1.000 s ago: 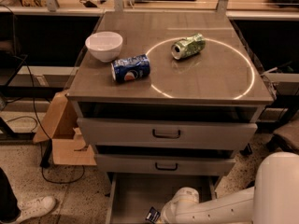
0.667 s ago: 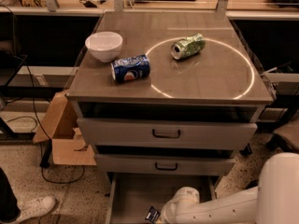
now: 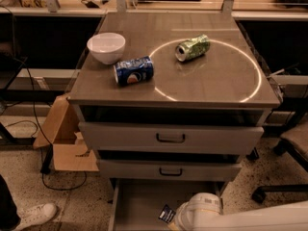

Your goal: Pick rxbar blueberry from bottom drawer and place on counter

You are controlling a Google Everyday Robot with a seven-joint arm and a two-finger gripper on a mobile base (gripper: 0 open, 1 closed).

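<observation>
**Dark bar beside the arm's tip in the open bottom drawer**

The counter (image 3: 216,85) is a flat, dull grey-brown metal top with a thin white circle (image 3: 258,76) of light reflected on it. A round, smooth white bowl (image 3: 106,47) stands at its left. A blue can (image 3: 134,71) lies on its side near the bowl, and a dented green can (image 3: 192,48) lies inside the circle. Below, 2 grey drawers (image 3: 171,138) with dark handles are shut. The bottom drawer (image 3: 134,201), a shallow plain grey tray, is pulled out. In it the snack bar (image 3: 167,214), small, flat, dark and rectangular with pale lettering, sits tilted, right against the tip of the smooth white arm (image 3: 204,210). The gripper (image 3: 175,221) is low in the drawer at that tip, mostly hidden; it grips the bar. A brown cardboard box (image 3: 65,138) rests on the speckled floor at left.

Compared with 1 second ago, the bar appears slightly further right and higher; the cans and bowl are unmoved.
</observation>
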